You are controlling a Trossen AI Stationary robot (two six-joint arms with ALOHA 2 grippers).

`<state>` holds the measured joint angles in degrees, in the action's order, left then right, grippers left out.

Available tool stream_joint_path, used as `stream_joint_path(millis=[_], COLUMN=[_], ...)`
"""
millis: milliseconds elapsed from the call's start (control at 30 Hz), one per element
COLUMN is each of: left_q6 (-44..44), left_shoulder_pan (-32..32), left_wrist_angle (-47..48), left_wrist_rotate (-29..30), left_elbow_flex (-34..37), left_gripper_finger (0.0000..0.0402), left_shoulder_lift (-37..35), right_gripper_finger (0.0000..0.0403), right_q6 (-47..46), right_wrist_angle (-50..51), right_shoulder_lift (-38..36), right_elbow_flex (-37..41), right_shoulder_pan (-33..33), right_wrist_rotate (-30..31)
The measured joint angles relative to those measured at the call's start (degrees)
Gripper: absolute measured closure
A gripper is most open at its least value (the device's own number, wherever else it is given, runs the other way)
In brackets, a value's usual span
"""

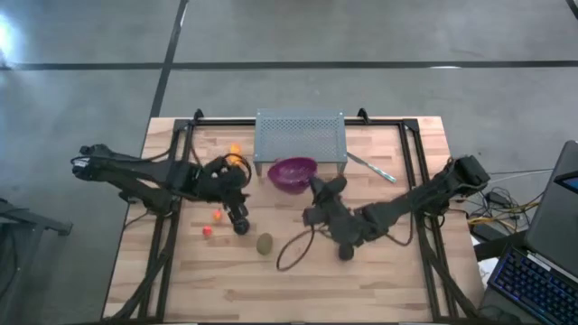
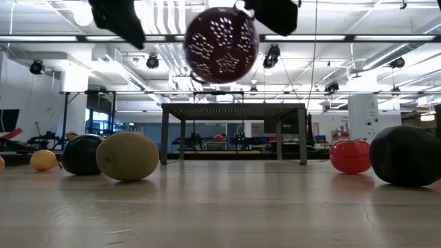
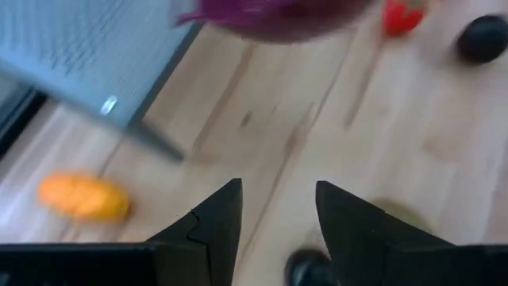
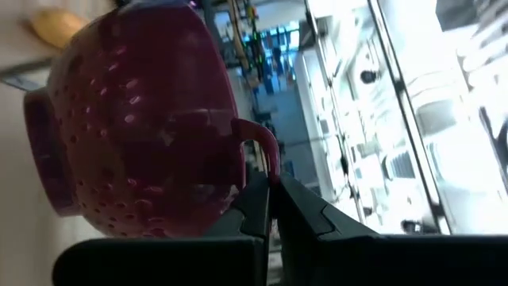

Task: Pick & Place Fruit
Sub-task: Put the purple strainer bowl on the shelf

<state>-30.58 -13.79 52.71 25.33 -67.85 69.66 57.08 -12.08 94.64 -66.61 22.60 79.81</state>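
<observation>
1. High view: purple bowl (image 1: 293, 173) at frame centre, just below the grey perforated rack (image 1: 300, 137), held up by the right gripper (image 1: 318, 193), which comes in from the right. Left gripper (image 1: 238, 219) sits left of centre, over the loose fruit: small orange ball (image 1: 218, 216), red ball (image 1: 207, 231), brown-green oval (image 1: 265, 243) at lower centre, elongated orange fruit (image 1: 235, 151) nearer the rack. Silver utensil (image 1: 370, 167) lies right of the rack on the wooden table (image 1: 397, 271).

2. Low view: bowl (image 2: 221, 45) hangs at top centre, clear of the table. Fruit all rest on the wood: yellow-green oval (image 2: 127, 156) and a near-black round (image 2: 81, 154) at left, red one (image 2: 350, 156) and another dark round (image 2: 405, 156) at right.

3. Left wrist view: left fingers (image 3: 217, 225) at bottom centre, partly apart, nothing between them. Elongated orange fruit (image 3: 83, 197) lower left, red fruit (image 3: 401, 16) and a dark round (image 3: 482, 38) upper right.

4. Right wrist view: right jaws pinched shut on the bowl's thin handle (image 4: 262, 147), mid frame; bowl body (image 4: 135, 127) fills the left.

5. Handling, as a judgement: the fruit look light, rigid, smooth, so likely to roll or squirt out. Best pinched across the widest middle, the long one across its short axis.
</observation>
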Motion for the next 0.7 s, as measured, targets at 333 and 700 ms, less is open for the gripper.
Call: stream_joint_path(millis=[333,700], left_q6=[11.99,19.37], left_shoulder_pan=[-1.81,-2.24], left_wrist_angle=[-24.08,-50.75], left_wrist_rotate=[3.67,3.56], left_elbow_flex=[10.00,24.42], left_gripper_finger=[0.0234,0.0234], left_shoulder_lift=[-0.95,-10.94], right_gripper_finger=[0.0394,0.0394], right_q6=[-0.61,12.15], right_wrist_angle=[-0.57,-18.43], right_shoulder_lift=[-8.58,-9.15], right_elbow_flex=[8.94,14.14], right_shoulder_pan=[-11.06,-20.67], right_wrist_rotate=[-0.95,-6.11])
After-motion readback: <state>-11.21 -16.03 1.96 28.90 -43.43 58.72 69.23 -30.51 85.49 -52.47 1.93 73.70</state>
